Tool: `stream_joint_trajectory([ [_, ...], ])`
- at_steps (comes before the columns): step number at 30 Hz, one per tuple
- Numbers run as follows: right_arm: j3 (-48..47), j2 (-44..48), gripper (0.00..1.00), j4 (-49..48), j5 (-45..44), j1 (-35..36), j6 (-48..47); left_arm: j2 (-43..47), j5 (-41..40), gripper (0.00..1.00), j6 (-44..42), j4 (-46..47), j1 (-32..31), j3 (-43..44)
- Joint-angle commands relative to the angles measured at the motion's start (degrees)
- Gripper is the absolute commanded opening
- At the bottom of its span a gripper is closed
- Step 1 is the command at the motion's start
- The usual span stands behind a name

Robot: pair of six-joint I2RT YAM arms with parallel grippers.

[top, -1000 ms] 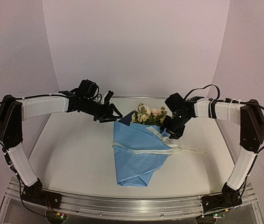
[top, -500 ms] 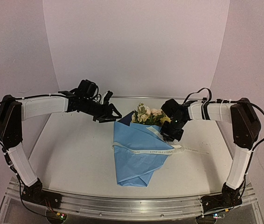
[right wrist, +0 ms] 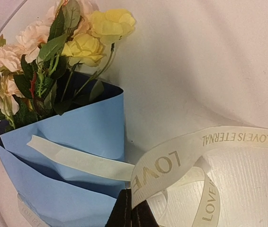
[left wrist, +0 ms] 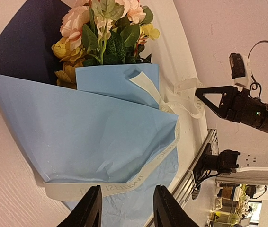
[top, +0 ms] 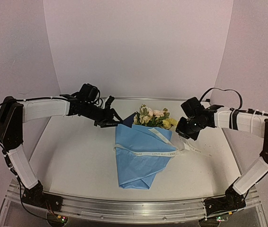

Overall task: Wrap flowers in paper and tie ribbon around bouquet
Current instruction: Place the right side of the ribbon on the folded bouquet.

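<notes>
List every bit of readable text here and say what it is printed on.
"LOVE IS ETERNAL": along the ribbon, right wrist view.
"LOVE": again on its nearer loops.
Left wrist view: the print reads "LOVE IS ETERNAL", upside down.
On the paper: nothing printed.

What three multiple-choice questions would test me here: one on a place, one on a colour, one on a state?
1. Where are the flowers?
A) lying loose, unwrapped
B) tucked in the open top of the blue paper
C) in a vase

2. What colour is the ribbon?
A) red
B) green
C) off-white

3. What is the right gripper doing?
A) shut on the ribbon
B) open above the flowers
C) gripping the paper

Answers:
1 B, the blooms poke out of the folded paper's top.
2 C, it looks cream with faint lettering.
3 A, the right wrist view shows the ribbon pinched between its fingers.
</notes>
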State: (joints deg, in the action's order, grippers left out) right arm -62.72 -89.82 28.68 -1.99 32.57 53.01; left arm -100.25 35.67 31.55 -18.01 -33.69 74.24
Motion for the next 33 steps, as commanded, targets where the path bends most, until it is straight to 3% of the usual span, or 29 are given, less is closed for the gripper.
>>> stream_joint_trajectory([
  [1, 8.3, 8.8, 0.0, -8.8, 1.0, 0.8, -0.4, -0.9, 1.5, 0.39, 0.2, 0.5, 0.3, 1.3],
  [6, 15.2, 17.0, 0.0, -14.7, 0.9, 6.9, -6.1, -1.6, 1.1, 0.39, -0.3, 0.1, 0.2, 1.7],
  [11, 14.7, 18.3, 0.0, -16.7, -0.8, 13.8, -13.5, -2.2, 0.4, 0.39, 0.2, 0.0, 0.3, 2.1],
  [22, -4.6, 1.2, 0.11, -9.1, 3.5, 22.0, -22.8, -2.1, -1.0, 0.37, 1.5, 0.0, 0.4, 2.1],
  [30, -15.2, -10.9, 0.41, -6.3, 6.7, 20.2, -21.4, -1.4, -1.1, 0.37, 1.9, 0.6, 0.4, 1.2],
  [33, -18.3, -13.8, 0.63, -5.5, 10.8, 17.9, -18.8, -0.9, -1.3, 0.37, 1.9, 0.8, 0.4, 0.5],
])
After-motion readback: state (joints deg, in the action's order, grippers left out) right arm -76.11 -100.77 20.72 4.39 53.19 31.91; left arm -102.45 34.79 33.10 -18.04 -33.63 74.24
